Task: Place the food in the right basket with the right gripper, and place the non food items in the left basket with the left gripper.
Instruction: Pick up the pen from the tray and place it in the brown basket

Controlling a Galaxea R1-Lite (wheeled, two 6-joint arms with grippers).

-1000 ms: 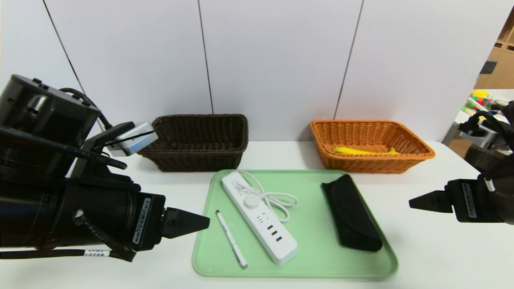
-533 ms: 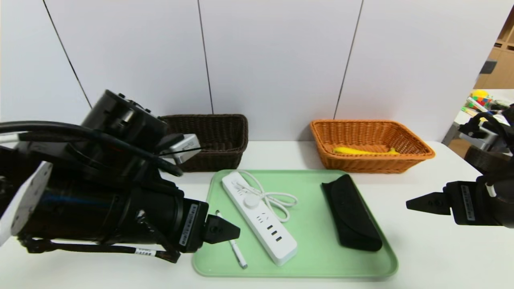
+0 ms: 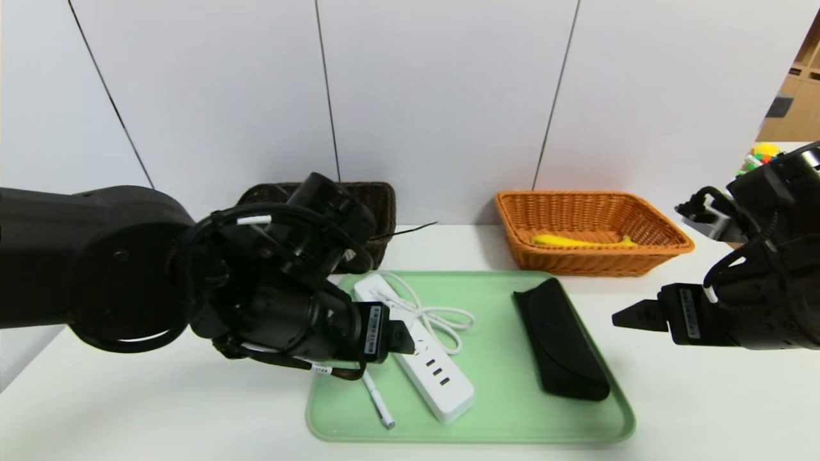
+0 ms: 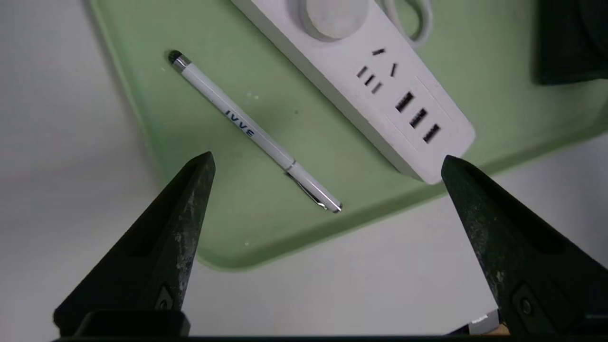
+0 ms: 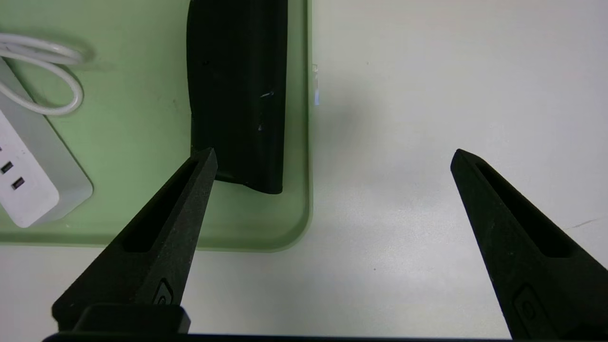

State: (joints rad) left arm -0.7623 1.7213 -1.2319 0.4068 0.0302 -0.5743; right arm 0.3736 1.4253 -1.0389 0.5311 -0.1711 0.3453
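A green tray (image 3: 500,410) holds a white pen (image 3: 375,397), a white power strip (image 3: 426,365) with its coiled cord, and a black case (image 3: 564,339). My left gripper (image 3: 402,337) hangs open above the tray's left part, over the pen (image 4: 251,130) and the near end of the power strip (image 4: 380,90), holding nothing. My right gripper (image 3: 624,317) stands open and empty over the table just right of the tray, beside the case (image 5: 237,95). A yellow banana (image 3: 576,241) lies in the orange right basket (image 3: 596,262). My left arm partly hides the dark brown left basket (image 3: 384,211).
Both baskets stand at the back of the white table against a grey wall. The tray's near edge (image 4: 237,256) lies close to the table's front. Shelves and colourful clutter (image 3: 762,153) show at the far right.
My left arm has swung right and inward, from beside the tray to over the pen and power strip. The right gripper has shifted a little left toward the tray. Both stay open.
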